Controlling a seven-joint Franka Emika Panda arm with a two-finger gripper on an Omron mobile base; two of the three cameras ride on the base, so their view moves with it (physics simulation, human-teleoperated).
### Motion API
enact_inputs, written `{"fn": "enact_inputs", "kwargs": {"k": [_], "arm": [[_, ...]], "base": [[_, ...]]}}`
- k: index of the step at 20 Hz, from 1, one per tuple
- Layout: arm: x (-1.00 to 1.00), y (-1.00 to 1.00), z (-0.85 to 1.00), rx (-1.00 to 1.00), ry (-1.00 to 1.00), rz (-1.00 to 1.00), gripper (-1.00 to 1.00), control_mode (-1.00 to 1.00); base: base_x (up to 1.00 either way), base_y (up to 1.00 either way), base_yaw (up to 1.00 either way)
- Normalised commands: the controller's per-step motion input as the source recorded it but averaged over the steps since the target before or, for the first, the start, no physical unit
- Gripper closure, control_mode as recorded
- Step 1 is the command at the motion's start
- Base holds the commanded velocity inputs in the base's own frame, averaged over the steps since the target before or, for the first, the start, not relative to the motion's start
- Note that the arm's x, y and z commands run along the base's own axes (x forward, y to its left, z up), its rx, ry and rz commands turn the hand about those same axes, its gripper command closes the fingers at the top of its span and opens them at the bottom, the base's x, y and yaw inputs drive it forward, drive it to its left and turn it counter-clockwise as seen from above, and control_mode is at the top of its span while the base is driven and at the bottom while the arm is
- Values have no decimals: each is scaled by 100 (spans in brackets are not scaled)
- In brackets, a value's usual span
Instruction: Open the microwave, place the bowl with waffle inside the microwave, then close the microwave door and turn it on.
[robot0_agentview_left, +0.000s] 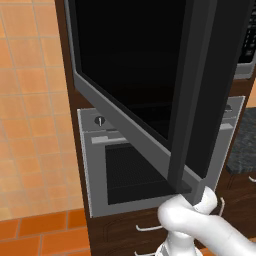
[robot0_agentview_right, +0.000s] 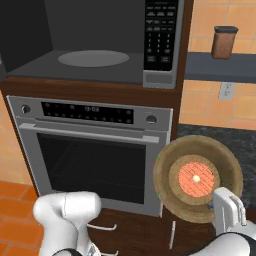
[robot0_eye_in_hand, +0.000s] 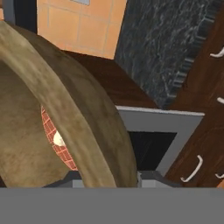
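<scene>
Door open, bowl lifted – not yet inside

The microwave door (robot0_agentview_left: 150, 90) is swung wide and the microwave (robot0_agentview_right: 95, 55) cavity gapes with its round turntable (robot0_agentview_right: 93, 58) bare, so the opening step looks done; loading, shutting the door and starting it are left. The bowl with waffle (robot0_agentview_right: 198, 178) hangs in the air, clamped at its lower rim by the claw (robot0_agentview_right: 225, 210), down and to the right of the cavity, in front of the oven's (robot0_agentview_right: 92, 150) right edge. The bowl is tipped nearly on edge – its mouth faces back toward the base cameras, the waffle showing flat-on. Being round, it has no long axis.
</scene>
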Motion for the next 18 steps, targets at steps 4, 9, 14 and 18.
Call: {"fn": "enact_inputs", "kwargs": {"k": [4, 9, 14, 18], "arm": [[-26, 100, 83, -8, -6, -1, 100, -100], [-11, 100, 83, -11, 0, 0, 100, -100], [-4, 100, 78, -13, 0, 1, 100, -100], [0, 100, 82, -9, 0, 4, 100, -100]], "base": [[0, 0, 0], [0, 0, 0], [0, 0, 0], [0, 0, 0]]}}
